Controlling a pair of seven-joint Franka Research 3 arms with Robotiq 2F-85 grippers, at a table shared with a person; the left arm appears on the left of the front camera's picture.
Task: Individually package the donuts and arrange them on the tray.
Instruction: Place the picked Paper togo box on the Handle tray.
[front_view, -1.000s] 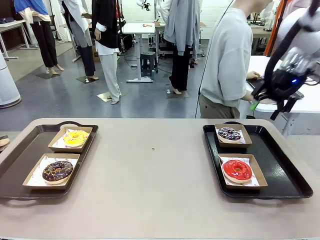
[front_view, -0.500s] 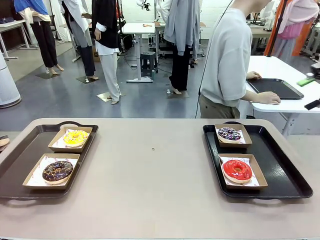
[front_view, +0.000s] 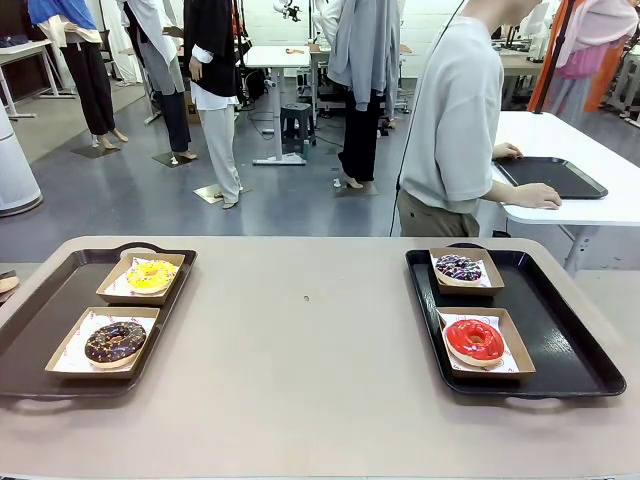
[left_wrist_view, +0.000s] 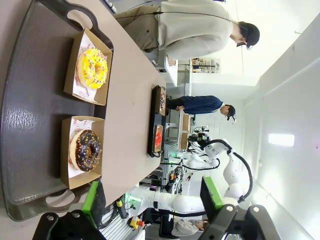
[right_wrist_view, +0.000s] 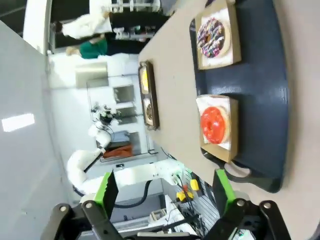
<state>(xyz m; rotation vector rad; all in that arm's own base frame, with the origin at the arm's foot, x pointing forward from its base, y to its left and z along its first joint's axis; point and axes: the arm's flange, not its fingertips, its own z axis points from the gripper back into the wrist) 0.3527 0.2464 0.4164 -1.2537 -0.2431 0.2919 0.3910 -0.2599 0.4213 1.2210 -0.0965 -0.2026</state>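
Each of the donuts lies in its own shallow brown box lined with white paper. The yellow donut and the chocolate donut rest on the left black tray. On the right black tray are the dark purple donut and the red donut. My left gripper hangs open above the table's near edge, apart from the chocolate donut and the yellow donut. My right gripper is open too, off the near end of its tray, away from the red donut and the purple donut.
A wide bare strip of tan table separates the two trays. A person stands beyond the far edge, turned to a white side table that holds another black tray.
My right arm has drawn out of the upper right corner of the front view. The donuts, boxes and trays have stayed in place.
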